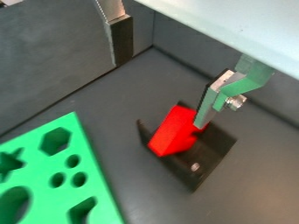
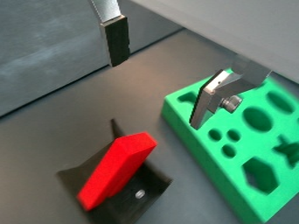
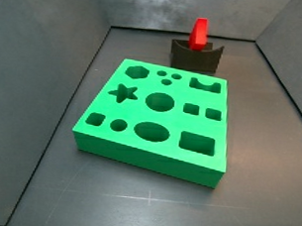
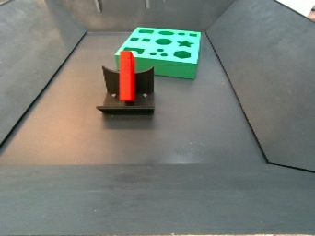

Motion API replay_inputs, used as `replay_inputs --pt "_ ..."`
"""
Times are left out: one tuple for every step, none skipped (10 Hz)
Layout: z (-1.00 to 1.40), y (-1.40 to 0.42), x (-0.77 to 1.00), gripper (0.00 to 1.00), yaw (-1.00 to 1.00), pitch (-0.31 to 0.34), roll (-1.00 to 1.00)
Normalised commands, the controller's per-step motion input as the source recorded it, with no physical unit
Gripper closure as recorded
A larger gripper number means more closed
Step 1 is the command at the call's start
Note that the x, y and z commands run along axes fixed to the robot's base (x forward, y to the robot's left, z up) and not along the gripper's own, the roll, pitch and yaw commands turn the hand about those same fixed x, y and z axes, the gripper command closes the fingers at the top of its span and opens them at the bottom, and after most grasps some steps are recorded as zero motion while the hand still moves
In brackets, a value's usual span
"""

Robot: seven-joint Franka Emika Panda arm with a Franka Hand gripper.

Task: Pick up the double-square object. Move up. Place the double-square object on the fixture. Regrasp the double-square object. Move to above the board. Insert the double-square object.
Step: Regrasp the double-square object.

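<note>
The red double-square object (image 1: 176,129) (image 2: 117,166) stands on edge in the notch of the dark fixture (image 1: 201,164) (image 2: 149,194). Both side views show the double-square object (image 3: 198,32) (image 4: 125,74) upright on the fixture (image 3: 196,57) (image 4: 127,101). The green board (image 1: 52,171) (image 2: 251,144) (image 3: 161,116) (image 4: 167,48) lies flat beside the fixture. My gripper (image 1: 170,70) (image 2: 163,70) shows in the wrist views. It is open, hanging above the red piece and apart from it, with nothing between its fingers (image 1: 122,39).
Dark grey sloping walls (image 3: 54,37) (image 4: 50,64) enclose the floor on every side. The fixture stands close to one wall (image 3: 189,17), and the board sits near the floor's middle.
</note>
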Motion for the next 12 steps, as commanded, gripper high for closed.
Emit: replay_inputs --pt "0.01 -0.02 0.0 0.0 0.02 0.034 1.0" --pt "0.01 -0.02 0.01 0.0 0.02 0.04 1.0" --pt "0.0 -0.02 0.02 0.0 0.03 0.044 1.0" --pt "-0.01 -0.02 0.04 0.0 0.03 0.053 1.0" --pt "-0.02 -0.02 0.05 0.0 0.03 0.059 1.0" --pt "-0.02 -0.03 0.07 0.0 0.04 0.072 1.0" --pt "-0.02 -0.03 0.08 0.0 0.04 0.085 1.0" --pt "-0.03 -0.03 0.1 0.0 0.05 0.107 1.0" --pt "-0.03 -0.04 0.11 0.0 0.06 0.121 1.0" --pt "-0.03 -0.04 0.12 0.0 0.08 0.15 1.0" --pt "-0.03 -0.04 0.13 0.0 0.1 0.17 1.0" --pt "-0.03 -0.05 0.14 0.0 0.13 0.201 1.0"
